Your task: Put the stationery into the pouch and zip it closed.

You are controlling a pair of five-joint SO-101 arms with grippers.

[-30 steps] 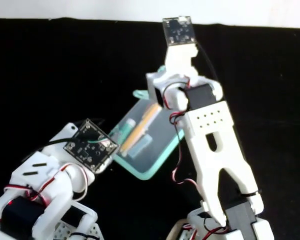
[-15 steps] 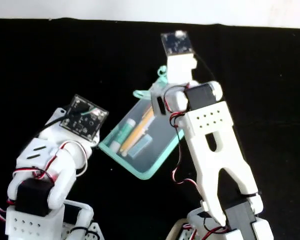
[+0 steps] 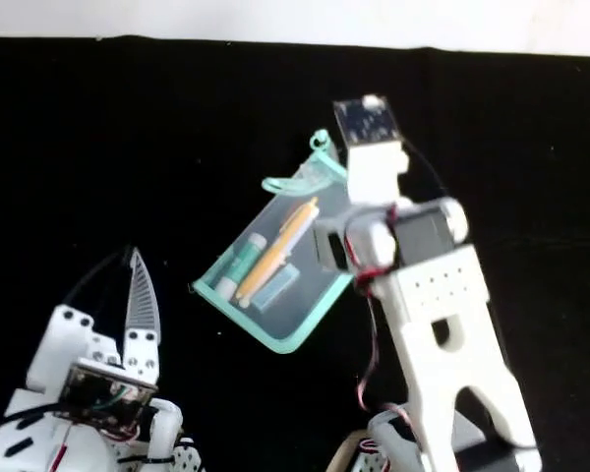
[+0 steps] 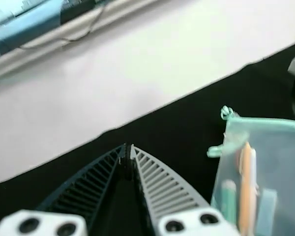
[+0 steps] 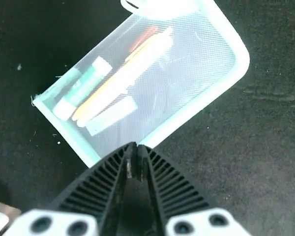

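Note:
A clear pouch (image 3: pixel 275 270) with teal trim lies flat on the black table, with its teal zipper pull (image 3: pixel 320 144) at the far end. Inside it are an orange pencil (image 3: pixel 277 246), a green glue stick (image 3: pixel 234 262) and a pale blue eraser (image 3: pixel 273 285). My left gripper (image 3: pixel 135 258) is shut and empty, pointing away from me, to the left of the pouch and apart from it. My right gripper (image 5: pixel 136 146) is shut and empty, hovering over the pouch's (image 5: pixel 152 83) near long edge. In the left wrist view the pouch (image 4: pixel 265 172) sits beside my shut left gripper (image 4: pixel 127 147).
The black cloth (image 3: pixel 98 147) covers the table up to a white strip (image 3: pixel 275 18) along the far edge. The right arm (image 3: pixel 433 295) rises beside the pouch's right side. Open cloth lies left of and beyond the pouch.
The left arm has pulled back from the pouch toward the near left corner, its gripper now pointing away. The right arm has shifted a little to the right, uncovering more of the pouch's far end.

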